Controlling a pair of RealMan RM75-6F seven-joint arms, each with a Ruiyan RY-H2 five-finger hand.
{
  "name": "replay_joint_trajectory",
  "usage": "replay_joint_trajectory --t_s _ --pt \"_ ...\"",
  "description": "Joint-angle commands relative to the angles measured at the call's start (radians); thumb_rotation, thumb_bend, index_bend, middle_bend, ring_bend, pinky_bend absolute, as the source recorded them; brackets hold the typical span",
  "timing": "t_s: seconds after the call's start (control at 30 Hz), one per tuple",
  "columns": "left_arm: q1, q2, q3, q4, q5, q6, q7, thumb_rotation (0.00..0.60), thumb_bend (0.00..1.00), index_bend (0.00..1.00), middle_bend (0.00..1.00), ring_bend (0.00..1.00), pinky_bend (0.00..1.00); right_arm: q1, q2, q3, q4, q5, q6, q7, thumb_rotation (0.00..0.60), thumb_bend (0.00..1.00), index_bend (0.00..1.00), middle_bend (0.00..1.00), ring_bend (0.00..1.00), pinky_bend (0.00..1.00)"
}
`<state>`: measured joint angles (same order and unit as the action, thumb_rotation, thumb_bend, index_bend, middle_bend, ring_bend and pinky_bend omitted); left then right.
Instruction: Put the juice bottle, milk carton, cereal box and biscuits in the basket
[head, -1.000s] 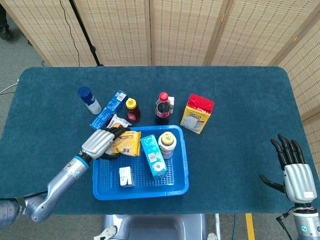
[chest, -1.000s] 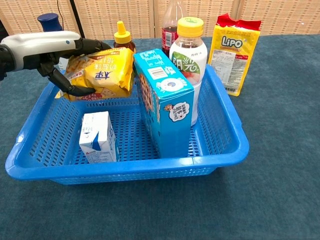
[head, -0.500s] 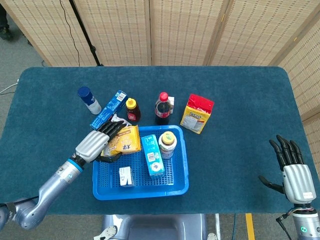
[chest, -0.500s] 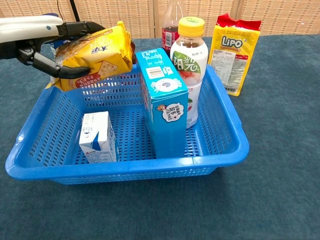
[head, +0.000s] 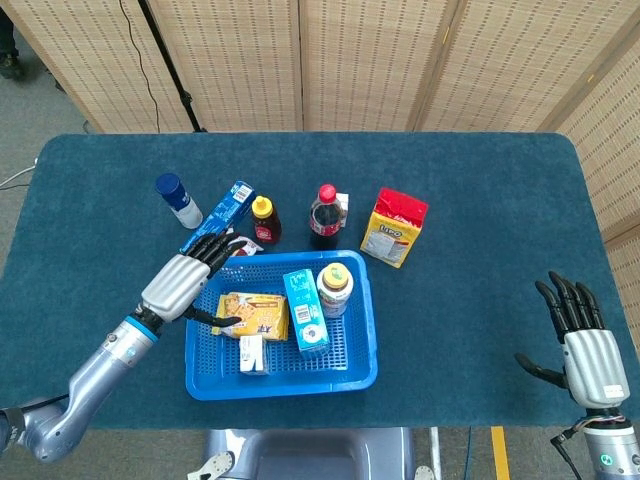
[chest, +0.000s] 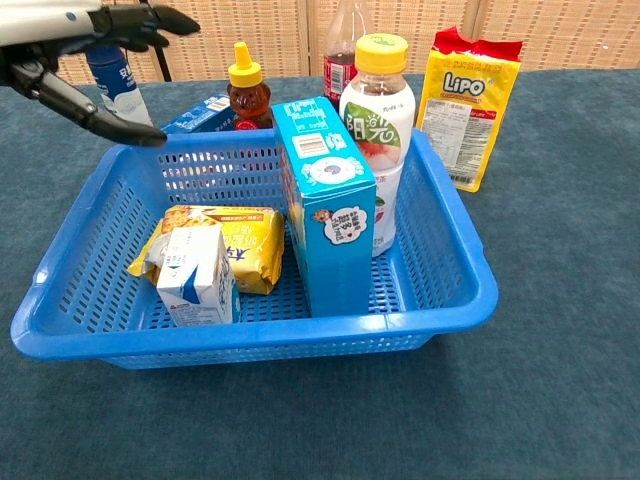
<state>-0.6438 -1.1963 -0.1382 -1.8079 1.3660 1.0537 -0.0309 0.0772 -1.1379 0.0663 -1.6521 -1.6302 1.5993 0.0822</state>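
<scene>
The blue basket (head: 360, 330) (chest: 455, 265) holds all four items. The yellow biscuit pack (head: 255, 313) (chest: 240, 245) lies flat on the basket floor. A small white milk carton (head: 250, 353) (chest: 195, 285) stands in front of it. The blue cereal box (head: 306, 313) (chest: 330, 200) stands upright in the middle, with the yellow-capped juice bottle (head: 334, 289) (chest: 378, 120) behind it. My left hand (head: 185, 283) (chest: 85, 40) hovers open above the basket's left rim, fingers spread, holding nothing. My right hand (head: 582, 340) is open near the table's right front corner.
Behind the basket stand a honey bottle (head: 264, 220) (chest: 248, 85), a cola bottle (head: 324, 215) (chest: 345, 40), a yellow Lipo bag (head: 394, 227) (chest: 470, 100), a blue box (head: 218, 220) (chest: 200, 112) and a blue-capped can (head: 178, 200) (chest: 112, 75).
My left hand let go of the biscuit pack, which dropped flat onto the basket floor. The hand opened and drew back up and to the left.
</scene>
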Motion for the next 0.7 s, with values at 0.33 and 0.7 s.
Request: replay_joint_trajectory --t_s 0.33,0.7 --pt "0.165 -0.006 -0.064 0.460 0.048 0.250 -0.746 0.360 0.05 0.00 0.00 0.00 0.00 0.005 0.001 -0.015 -0.016 -0.014 -0.018 0.004 0.600 0.00 0.00 0.00 0.00 0.00" --pt "0.109 -0.222 -0.053 0.951 -0.043 -0.048 -1.112 0.367 0.05 0.00 0.00 0.00 0.00 0.010 -0.002 -0.019 -0.019 -0.015 -0.031 0.006 0.600 0.00 0.00 0.00 0.00 0.00"
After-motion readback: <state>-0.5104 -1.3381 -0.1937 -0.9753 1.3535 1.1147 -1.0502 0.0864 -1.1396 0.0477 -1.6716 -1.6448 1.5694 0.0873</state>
